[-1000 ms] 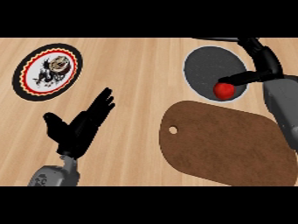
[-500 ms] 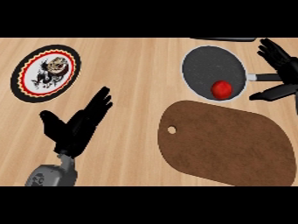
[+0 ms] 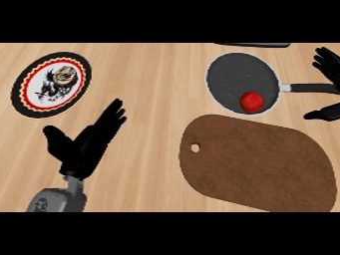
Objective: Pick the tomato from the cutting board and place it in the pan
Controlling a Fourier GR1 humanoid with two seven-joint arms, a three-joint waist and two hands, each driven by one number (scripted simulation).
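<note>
The red tomato (image 3: 252,101) lies inside the grey pan (image 3: 231,74), near its lower right rim. The brown cutting board (image 3: 257,159) sits below the pan with nothing on it. My right hand (image 3: 337,84) is open at the right edge, over the pan's black handle (image 3: 308,88), apart from the tomato. At the lower left my left hand (image 3: 84,142) rests open with its fingers up, holding nothing.
A round plate (image 3: 53,84) with a black rim, a red zigzag border and a dark picture lies at the upper left. A dark object (image 3: 254,45) shows at the counter's far edge above the pan.
My right hand let go of the tomato in the pan, opened, and drew back to the right edge. The left hand has not moved.
</note>
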